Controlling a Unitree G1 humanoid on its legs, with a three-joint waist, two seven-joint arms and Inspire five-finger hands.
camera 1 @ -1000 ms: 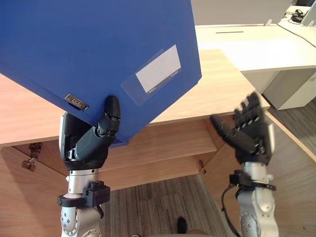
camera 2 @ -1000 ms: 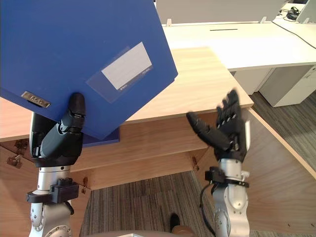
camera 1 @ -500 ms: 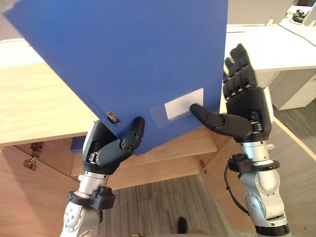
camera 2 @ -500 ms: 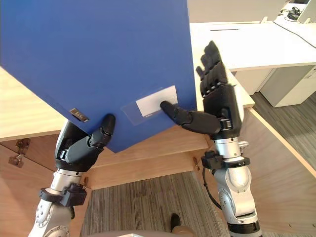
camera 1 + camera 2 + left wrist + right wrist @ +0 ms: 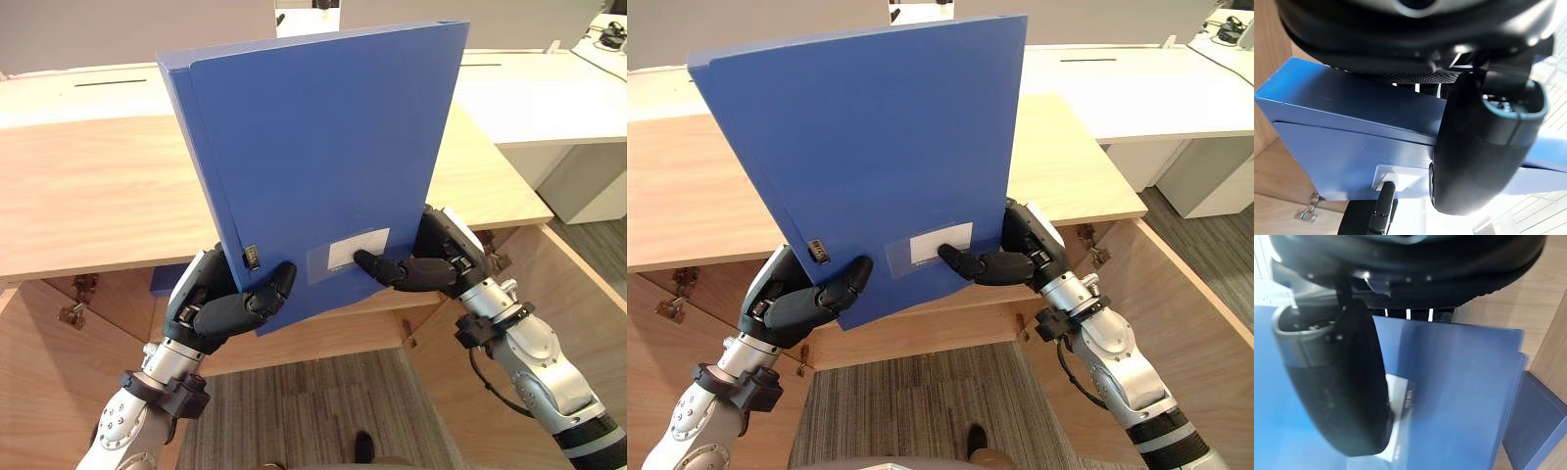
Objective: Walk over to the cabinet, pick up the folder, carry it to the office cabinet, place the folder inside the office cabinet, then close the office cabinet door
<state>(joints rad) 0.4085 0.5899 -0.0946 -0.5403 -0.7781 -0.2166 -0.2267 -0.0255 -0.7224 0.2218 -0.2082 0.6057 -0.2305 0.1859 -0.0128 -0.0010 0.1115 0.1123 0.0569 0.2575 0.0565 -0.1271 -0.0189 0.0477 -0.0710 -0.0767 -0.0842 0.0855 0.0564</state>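
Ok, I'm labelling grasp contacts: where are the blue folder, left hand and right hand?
blue folder [image 5: 323,147]: left eye view, middle of front cover.
left hand [image 5: 216,305]: left eye view, on its palm.
right hand [image 5: 443,257]: left eye view, on its palm.

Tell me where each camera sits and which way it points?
Left eye view: on the head, looking down at the blue folder above the wooden cabinet; left hand, right hand, both arms show.
Right eye view: beside it, same scene.
Left wrist view: left wrist, looking along its hand at the folder.
Right wrist view: right wrist, looking along its hand at the folder's white label.
Both wrist views share that label.
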